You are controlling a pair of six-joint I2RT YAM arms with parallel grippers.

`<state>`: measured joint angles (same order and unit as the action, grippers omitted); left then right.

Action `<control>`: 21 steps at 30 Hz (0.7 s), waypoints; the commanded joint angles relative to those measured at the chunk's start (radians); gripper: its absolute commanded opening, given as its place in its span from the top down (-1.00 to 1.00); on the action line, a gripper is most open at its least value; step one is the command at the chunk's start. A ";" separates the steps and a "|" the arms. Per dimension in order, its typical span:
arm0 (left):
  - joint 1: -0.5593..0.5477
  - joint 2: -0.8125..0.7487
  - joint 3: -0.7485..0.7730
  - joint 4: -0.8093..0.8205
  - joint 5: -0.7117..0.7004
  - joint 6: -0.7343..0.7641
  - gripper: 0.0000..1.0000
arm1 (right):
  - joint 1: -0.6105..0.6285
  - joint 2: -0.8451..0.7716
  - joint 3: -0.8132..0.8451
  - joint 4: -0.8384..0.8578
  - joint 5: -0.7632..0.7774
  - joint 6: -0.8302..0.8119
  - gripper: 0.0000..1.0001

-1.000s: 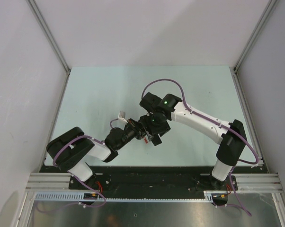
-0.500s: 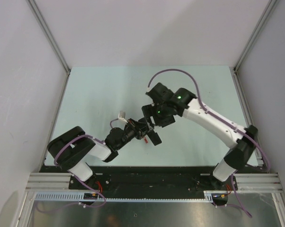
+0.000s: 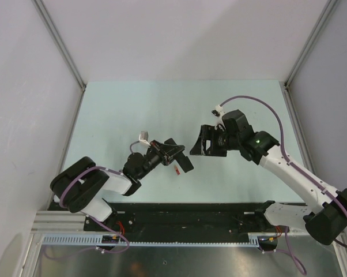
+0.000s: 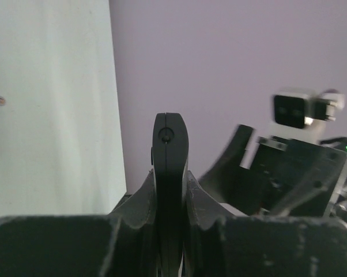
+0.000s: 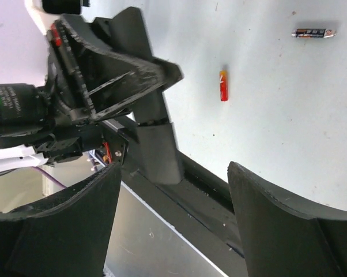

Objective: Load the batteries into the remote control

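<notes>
Grips a slim black rectangular plastic remote control (image 3: 184, 164) in the left tool (image 3: 174, 153), pinched tight against both flat sides. Through the left wrist camera, shows as a narrow upright slab poking out past the fingertips, rounded at its far end. Held up off the pale green surface (image 3: 121, 109) and tilted, free end slanting toward the near edge and the black rail (image 5: 208, 190) there. Cannot make out the recessed battery slot from any view.

Hangs the right tool (image 3: 197, 140) near the remote control on its right, apart from it and spread wide, with nothing held. From the right wrist camera, looks straight at the left tool and its load, framed by two broad black fingers (image 5: 75, 225) at the bottom of the view.

Lying loose on the surface: a tiny red-orange cylindrical battery (image 5: 223, 85), just beside the free end of the remote control in the overhead view and touching nothing. Farther out, a second small battery (image 5: 315, 33) in a dark printed sleeve, lying flat and well apart from the first. Also caught at the far left edge of the left wrist view, small and dark. Neither one in a tool.
</notes>
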<state>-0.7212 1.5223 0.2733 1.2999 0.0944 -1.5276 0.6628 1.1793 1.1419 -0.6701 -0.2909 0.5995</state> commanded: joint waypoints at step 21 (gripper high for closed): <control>0.002 -0.079 0.046 0.374 0.077 -0.016 1.00 | -0.091 -0.058 -0.473 0.870 -0.484 0.362 -0.57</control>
<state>-0.7212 1.4635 0.2771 1.3010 0.1558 -1.5303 0.5381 1.0935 0.6697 0.1127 -0.7269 0.9508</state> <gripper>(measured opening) 0.179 0.789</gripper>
